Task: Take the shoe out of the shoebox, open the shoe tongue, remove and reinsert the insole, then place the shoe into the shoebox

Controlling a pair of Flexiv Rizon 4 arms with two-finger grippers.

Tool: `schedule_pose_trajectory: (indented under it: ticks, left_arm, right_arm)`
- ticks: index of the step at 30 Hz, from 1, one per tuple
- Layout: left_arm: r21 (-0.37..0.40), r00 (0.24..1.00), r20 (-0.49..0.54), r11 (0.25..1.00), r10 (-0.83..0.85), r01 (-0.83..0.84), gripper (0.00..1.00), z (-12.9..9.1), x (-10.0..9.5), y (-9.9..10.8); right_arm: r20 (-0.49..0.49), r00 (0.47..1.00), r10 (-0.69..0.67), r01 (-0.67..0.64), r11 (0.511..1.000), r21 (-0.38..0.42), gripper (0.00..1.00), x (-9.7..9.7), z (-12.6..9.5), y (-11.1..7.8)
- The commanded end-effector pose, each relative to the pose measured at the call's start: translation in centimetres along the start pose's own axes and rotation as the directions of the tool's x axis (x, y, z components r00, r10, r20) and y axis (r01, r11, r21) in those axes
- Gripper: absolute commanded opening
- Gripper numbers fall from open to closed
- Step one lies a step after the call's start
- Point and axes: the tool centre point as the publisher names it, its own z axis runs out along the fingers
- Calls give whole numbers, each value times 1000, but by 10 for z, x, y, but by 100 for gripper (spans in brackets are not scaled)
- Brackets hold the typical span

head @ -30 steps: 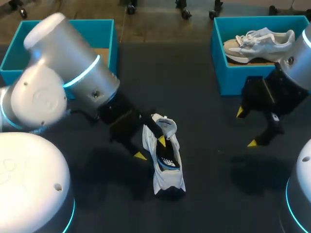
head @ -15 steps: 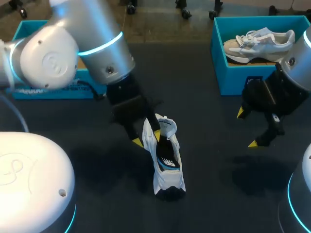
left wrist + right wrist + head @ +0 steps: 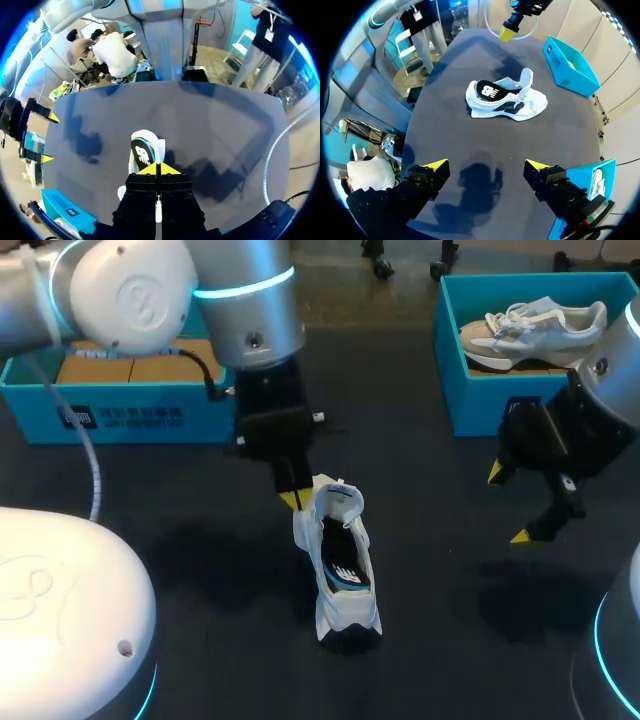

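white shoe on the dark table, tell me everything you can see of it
The white sneaker looks like soft fabric with dark side panels, and its tongue stands pulled up. A dark insole with a white logo shows in its opening. It rests on the dark table, with the shut left gripper close at one end; whether they touch is unclear.

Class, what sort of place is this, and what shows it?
Probably a robotics lab or demo bench: left arm and right arm over a dark table, a white shoe on it, teal left shoebox and right shoebox behind.
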Motion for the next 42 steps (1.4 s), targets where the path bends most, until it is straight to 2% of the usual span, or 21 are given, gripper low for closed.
schedule_pose_trajectory:
  ticks: [1,18,31,42]
  left_arm:
    - [5,994,-109,1000,3,-3,0,3,-5,7]
    - [5,994,-109,1000,3,-3,0,3,-5,7]
    - [-108,990,-139,993,33,-48,0,65,-31,28]
    - [-63,987,-143,994,75,-85,0,75,-42,25]
  right_arm:
    - [1,1000,1,-1,1000,2,100,0,1,0]
    - [1,1000,1,-1,1000,2,100,0,1,0]
    - [1,1000,1,-1,1000,2,100,0,1,0]
    - [1,1000,1,-1,1000,2,100,0,1,0]
